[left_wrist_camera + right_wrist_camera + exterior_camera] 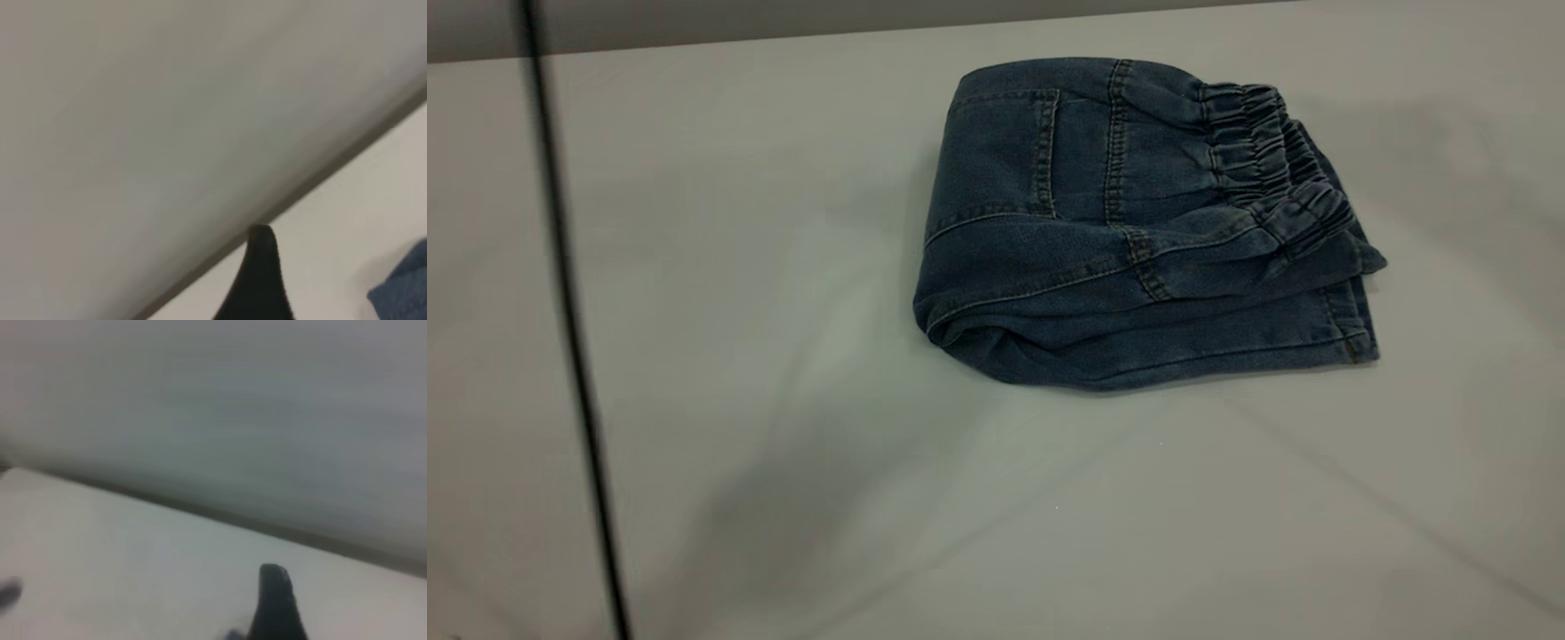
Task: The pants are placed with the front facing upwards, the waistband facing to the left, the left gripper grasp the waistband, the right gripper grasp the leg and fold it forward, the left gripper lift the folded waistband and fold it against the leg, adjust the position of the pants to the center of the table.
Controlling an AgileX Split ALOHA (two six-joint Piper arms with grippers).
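Observation:
The pants (1129,231) lie folded into a compact blue denim bundle on the table (783,427), right of centre and towards the far edge. The ruched waistband (1272,160) lies on top at the bundle's right end, over the stitched leg hems. Neither gripper appears in the exterior view. In the left wrist view only a dark part of my left gripper (261,277) shows above the white tabletop, with a corner of the pants (403,287) off to one side and apart from it. The right wrist view shows a blurred dark part of my right gripper (275,603) over the table, holding nothing that I can see.
A thin black cable (569,311) runs top to bottom across the left of the exterior view. The table's far edge (783,36) meets a grey wall just behind the pants. Bare tabletop spreads to the left and in front of the bundle.

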